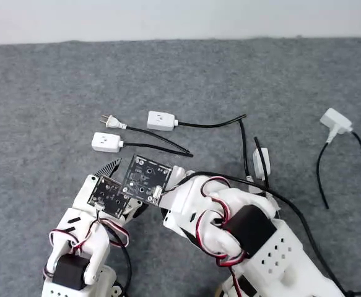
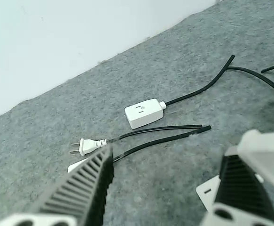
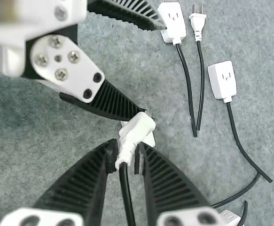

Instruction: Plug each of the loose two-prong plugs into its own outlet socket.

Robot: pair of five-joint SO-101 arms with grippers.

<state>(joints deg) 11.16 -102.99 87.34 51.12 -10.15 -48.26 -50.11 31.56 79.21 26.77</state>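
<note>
A grey felt-covered worktop (image 1: 38, 93) ends at its far edge against a pale wall (image 1: 180, 18). A wide band of grey felt lies between that edge and the cords.

Near the middle, a loose plug (image 1: 109, 121) lies with its two prongs pointing away from the far socket (image 1: 161, 120) beside it. The near socket (image 1: 106, 142) lies just in front of the loose plug, closest to the arms. Thin black cords trail off from all three toward the right. Well apart on the right lies a white block (image 1: 335, 120) with its own long black cord, and grey felt stretches between it and the middle group.

Both arms reach in from the near edge, their wrists close together just short of the near socket.

The left hand (image 2: 168, 160) is held well above the felt with its ribbed black jaws spread wide and nothing between them.

The right hand (image 3: 127, 150) has its jaws closed on a white plug (image 3: 136, 131), whose black cord runs back between the fingers. The plug's front end sits right beside one jaw of the left hand; whether they touch cannot be told.
</note>
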